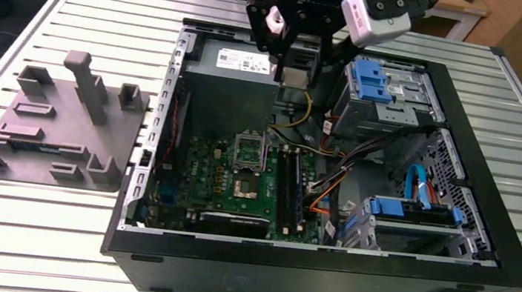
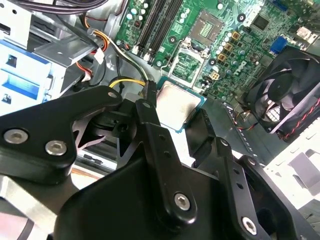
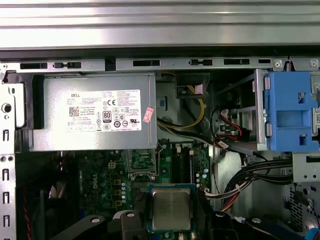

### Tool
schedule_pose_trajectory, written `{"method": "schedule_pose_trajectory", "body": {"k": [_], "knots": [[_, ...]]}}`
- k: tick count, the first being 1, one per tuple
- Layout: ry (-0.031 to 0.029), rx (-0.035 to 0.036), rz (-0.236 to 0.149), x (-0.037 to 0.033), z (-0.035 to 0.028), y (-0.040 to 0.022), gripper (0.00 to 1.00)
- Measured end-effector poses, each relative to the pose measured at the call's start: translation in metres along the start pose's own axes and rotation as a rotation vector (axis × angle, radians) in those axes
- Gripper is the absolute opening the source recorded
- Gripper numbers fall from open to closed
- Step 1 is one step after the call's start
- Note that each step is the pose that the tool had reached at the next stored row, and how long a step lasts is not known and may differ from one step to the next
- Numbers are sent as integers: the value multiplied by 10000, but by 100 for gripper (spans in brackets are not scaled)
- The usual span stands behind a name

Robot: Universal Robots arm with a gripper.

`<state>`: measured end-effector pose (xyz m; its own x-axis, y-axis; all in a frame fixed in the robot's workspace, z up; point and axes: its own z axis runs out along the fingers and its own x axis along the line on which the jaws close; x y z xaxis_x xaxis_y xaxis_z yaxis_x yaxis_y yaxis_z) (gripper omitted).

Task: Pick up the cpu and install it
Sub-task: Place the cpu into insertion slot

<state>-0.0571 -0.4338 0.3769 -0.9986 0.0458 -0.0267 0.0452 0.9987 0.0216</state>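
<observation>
While pincer [image 2: 174,111] hangs over open case [image 1: 325,277], cpu [image 2: 176,102] sits clamped between its jaws, seemingly gripped by edges.

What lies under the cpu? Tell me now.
The cpu, clamped in the pincer, hangs above the green motherboard inside the computer case. The patch of board directly beneath it is covered.

My pincer [image 2: 175,114] grips the cpu [image 2: 176,101], w/ black fingers [image 2: 150,122] on two opp. edges and the silver top facing the cam, slightly tilted. Past the chip lies the green mobo [image 2: 225,35] w/ its open socket [image 2: 207,20]. A black fan [image 2: 282,95] sits at one side of the board, a blue drive bracket [image 2: 20,75] at the other.
</observation>
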Motion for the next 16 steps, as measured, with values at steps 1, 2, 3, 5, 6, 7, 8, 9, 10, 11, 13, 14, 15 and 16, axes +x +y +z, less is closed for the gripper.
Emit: {"method": "schedule_pose_trajectory", "body": {"k": [1,2,3,5,6,7,8,9,10,11,13,14,15,16], "knots": [[0,0,0,-1,0,-7,47],[0,0,0,0,1,-12,47],[0,0,0,-1,1,-18,47],[0,0,1,-2,2,-50,47],[0,0,1,-2,2,-51,47],[0,0,0,-2,2,-53,47],[0,0,0,-2,2,-55,47],[0,0,1,-2,2,-57,47],[0,0,0,-3,2,-59,47],[0,0,0,-3,2,-61,47],[0,0,0,-3,2,-64,47],[0,0,0,-3,2,-66,47],[0,0,0,-3,2,-68,47],[0,-1,0,-3,2,-70,47]]}}
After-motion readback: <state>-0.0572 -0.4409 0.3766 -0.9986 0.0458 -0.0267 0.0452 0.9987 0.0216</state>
